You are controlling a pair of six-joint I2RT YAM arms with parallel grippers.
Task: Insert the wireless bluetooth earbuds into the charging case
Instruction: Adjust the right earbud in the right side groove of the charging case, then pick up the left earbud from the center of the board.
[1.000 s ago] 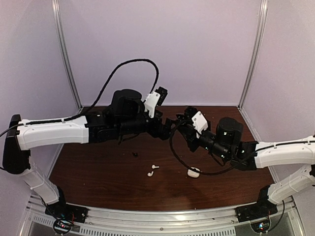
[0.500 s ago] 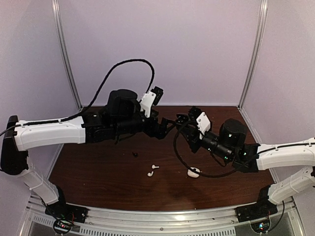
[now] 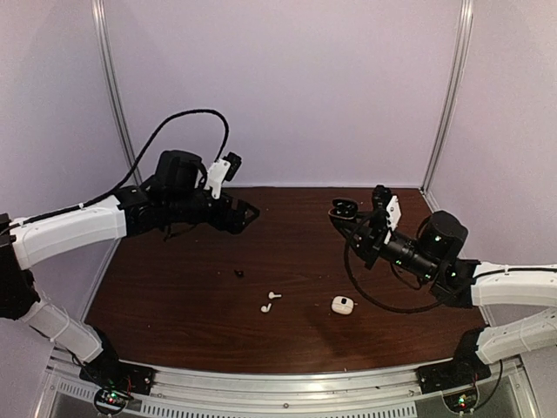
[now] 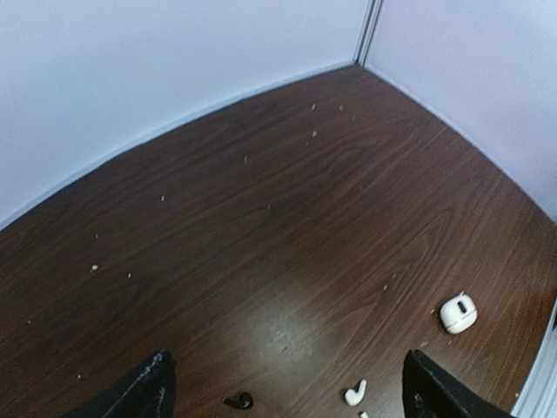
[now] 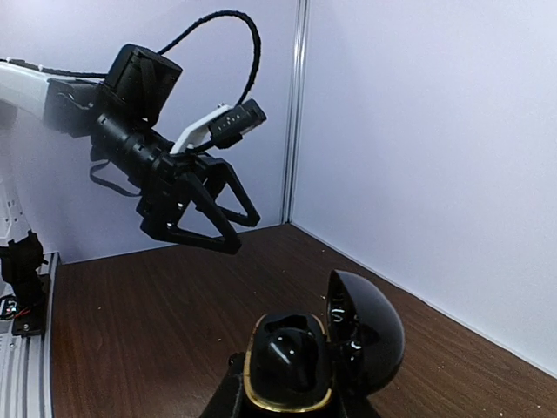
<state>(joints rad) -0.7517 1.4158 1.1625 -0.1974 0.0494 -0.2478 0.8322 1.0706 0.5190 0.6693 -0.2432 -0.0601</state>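
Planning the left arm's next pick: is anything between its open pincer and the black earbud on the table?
Nothing visible does. The left pincer hangs open above the bare table, and the black earbud lies alone; the white earbuds lie clear to one side.

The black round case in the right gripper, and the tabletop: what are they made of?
Black case: likely glossy hard plastic; highlights gleam on its domed lid, gold-coloured rim. Tabletop: dark wood or wood-look laminate; grain lines show, with a soft sheen.
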